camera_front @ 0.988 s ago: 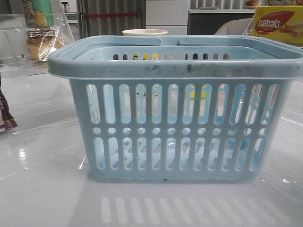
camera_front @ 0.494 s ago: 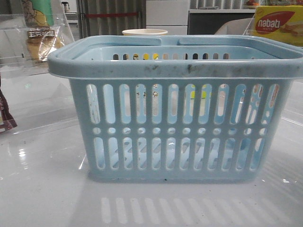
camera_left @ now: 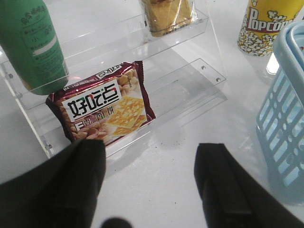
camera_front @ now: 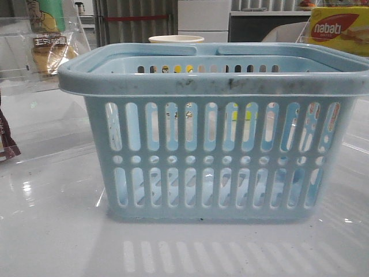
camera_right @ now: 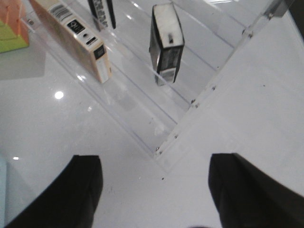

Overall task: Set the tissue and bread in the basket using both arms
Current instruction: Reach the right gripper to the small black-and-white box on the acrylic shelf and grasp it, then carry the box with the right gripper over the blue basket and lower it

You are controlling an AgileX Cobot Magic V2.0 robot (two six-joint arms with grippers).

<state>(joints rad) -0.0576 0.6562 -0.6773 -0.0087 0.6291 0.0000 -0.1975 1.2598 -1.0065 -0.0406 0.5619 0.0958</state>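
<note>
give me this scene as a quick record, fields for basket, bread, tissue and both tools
basket: on the table, nothing visible inside
bread: in wrapper on upper clear shelf
tissue: dark pack standing on clear rack
left tool: open, empty, above the table near a maroon snack packet
right tool: open, empty, short of the rack

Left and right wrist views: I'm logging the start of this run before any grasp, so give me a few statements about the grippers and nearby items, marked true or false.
1. The left gripper is open and holds nothing. True.
2. The maroon-brown packet lies inside the basket. False: it leans on the clear acrylic rack, outside the basket.
3. The right gripper is shut on the tissue. False: it is open, and the tissue stands on the rack, apart from it.
4. A popcorn cup stands beyond the basket. True.
5. The bread sits on the rack's upper shelf. True.
</note>
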